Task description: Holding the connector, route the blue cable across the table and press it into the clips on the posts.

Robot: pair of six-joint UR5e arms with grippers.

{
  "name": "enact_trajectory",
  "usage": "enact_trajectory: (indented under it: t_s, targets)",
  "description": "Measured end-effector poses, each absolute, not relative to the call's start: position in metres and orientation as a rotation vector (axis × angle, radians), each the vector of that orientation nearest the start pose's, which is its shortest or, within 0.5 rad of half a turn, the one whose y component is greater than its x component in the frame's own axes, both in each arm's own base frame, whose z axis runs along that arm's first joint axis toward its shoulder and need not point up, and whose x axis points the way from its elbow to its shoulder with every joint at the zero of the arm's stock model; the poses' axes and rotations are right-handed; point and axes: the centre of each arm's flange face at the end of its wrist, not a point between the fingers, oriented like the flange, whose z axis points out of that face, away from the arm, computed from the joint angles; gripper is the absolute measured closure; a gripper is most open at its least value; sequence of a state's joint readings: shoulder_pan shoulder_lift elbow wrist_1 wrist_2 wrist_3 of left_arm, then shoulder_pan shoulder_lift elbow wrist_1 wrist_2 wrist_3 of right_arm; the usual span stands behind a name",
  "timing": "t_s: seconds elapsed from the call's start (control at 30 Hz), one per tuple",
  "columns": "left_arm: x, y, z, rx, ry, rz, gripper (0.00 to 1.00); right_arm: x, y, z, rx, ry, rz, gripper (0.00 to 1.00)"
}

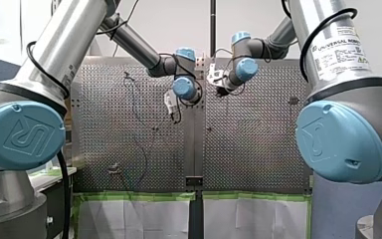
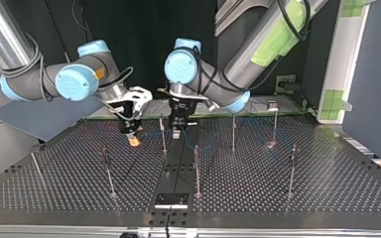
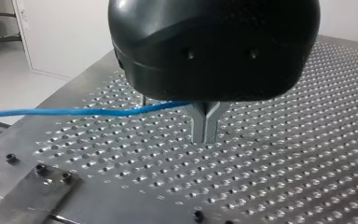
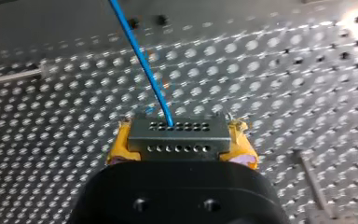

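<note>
Blue cable [image 4: 144, 65] with connector [image 4: 177, 137], held low over the perforated table [image 4: 284, 93].
Right wrist view: my right gripper [image 4: 179, 148] is closed to the connector's width, yellow pads [image 4: 118, 148] clamping the dark grey block's two ends; the cable leaves its far face and runs off across the holes. Left wrist view: my left gripper [image 3: 205, 135], metal fingertips [image 3: 199, 130] pressed together, no gap; the cable meets the notch just above them, whether pinched I cannot tell. Top view: a post [image 2: 196, 168] nearest, both grippers behind it, connector left of the centre strip [image 2: 176, 168].
</note>
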State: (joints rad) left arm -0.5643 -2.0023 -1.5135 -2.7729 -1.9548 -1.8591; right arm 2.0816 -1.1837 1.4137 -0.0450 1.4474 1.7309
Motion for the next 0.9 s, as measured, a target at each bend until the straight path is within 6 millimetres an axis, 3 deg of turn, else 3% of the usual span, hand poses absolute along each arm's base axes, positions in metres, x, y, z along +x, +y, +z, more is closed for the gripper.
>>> enact_trajectory:
  t_s: [0.57,0.9]
  targets:
    - [0.462,-0.412,0.244,-0.013,1.599,-0.434,0.99,0.412,-0.45,0.287,-2.498,1.564,-2.074,1.0]
    - [0.443,-0.406,0.162,0.029,1.684,-0.483,0.99,0.403,-0.441,0.253,-2.487,1.579,-2.081,1.0]
